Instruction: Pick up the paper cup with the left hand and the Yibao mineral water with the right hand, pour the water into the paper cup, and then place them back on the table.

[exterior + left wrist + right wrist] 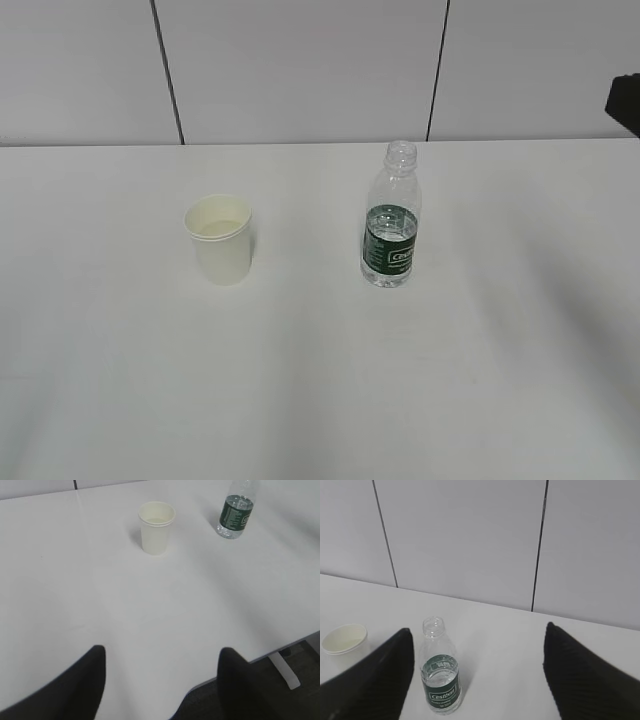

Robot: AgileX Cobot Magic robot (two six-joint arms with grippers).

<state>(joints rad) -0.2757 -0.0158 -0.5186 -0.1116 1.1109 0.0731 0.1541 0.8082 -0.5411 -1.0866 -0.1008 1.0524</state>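
Both sets of fingers are spread, empty; the uncapped bottle could be tipped if nudged off-centre.

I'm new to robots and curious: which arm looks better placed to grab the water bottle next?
The right. In its wrist view the Yibao mineral water stands upright just ahead, by one finger of the open right hand. The left hand, also open, sees the bottle far off, beyond the paper cup.
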